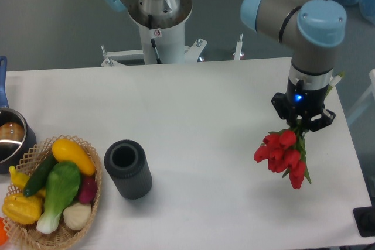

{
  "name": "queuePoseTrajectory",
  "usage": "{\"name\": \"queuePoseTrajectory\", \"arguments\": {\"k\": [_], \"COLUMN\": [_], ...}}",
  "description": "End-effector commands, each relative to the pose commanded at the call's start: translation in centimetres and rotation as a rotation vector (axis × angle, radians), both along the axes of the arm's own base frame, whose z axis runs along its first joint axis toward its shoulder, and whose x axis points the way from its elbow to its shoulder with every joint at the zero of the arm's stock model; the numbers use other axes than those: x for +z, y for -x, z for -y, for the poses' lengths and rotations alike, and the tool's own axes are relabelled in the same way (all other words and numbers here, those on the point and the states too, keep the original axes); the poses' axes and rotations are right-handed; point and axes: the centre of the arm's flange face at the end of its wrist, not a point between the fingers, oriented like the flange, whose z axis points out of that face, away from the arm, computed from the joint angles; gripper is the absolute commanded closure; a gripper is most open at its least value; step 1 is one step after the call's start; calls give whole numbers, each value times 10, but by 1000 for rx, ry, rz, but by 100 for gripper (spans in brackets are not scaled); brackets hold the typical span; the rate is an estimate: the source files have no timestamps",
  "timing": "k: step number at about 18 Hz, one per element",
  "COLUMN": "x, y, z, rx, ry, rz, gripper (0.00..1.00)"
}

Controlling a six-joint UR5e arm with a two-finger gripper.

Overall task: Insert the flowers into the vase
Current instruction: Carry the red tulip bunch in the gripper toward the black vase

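Over the white table [193, 115], the claw [303, 122] grips the flowers [283, 153], lifted; next, carry them far left to the vase [128, 168].

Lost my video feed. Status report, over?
Gripper shut on flowers, held off the table at right. Vase upright, mouth open, far left beside basket. Path between clear.

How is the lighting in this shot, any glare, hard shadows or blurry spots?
Fixed camera view: lighting is soft and even; the white table is bright but not blown out. Only faint shadows lie beside the vase and under the flowers. A small blue light glows above the claw. The image is slightly soft overall, and the metal pot shows mild reflections.
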Motion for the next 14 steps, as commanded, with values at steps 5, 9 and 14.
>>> {"name": "queuePoseTrajectory", "arguments": {"k": [5, 9, 14], "x": [28, 44, 52], "y": [-29, -46, -54], "z": [-8, -9, -25], "rx": [-20, -23, -85], "ry": [-106, -182, -408], "rz": [39, 63, 120], "gripper": [100, 100, 100]}}
